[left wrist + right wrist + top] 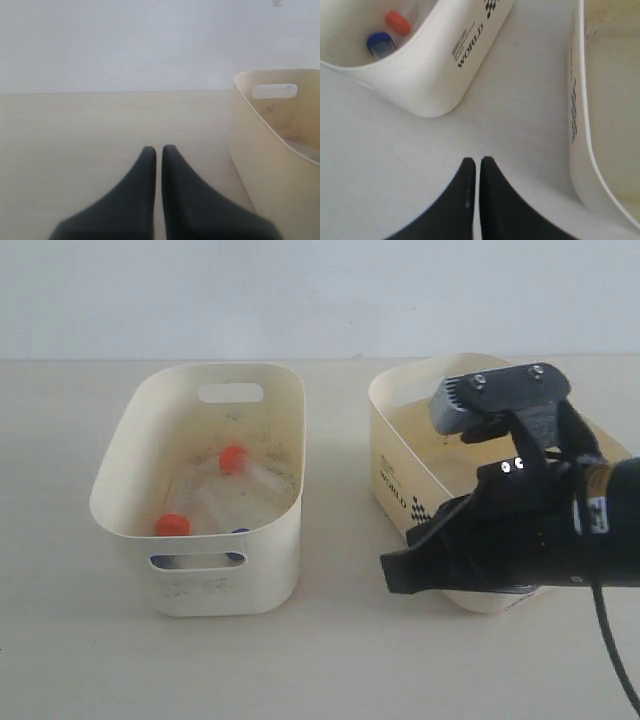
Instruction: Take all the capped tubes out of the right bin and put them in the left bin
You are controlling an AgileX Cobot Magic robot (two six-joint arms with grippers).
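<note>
The left bin holds clear capped tubes: two orange caps and a blue cap at its front rim. In the right wrist view this left bin carries WORLD lettering on its gap-facing wall and shows an orange cap and a blue cap. The yellowish right bin shows no tube; my arm hides much of it. My right gripper hangs shut and empty over the table before the gap. The left gripper is shut, empty, beside the left bin.
The two tubs stand side by side with a narrow strip of cream table between them. A pale wall runs behind the table. My right arm's black body and cable cover the right bin's front.
</note>
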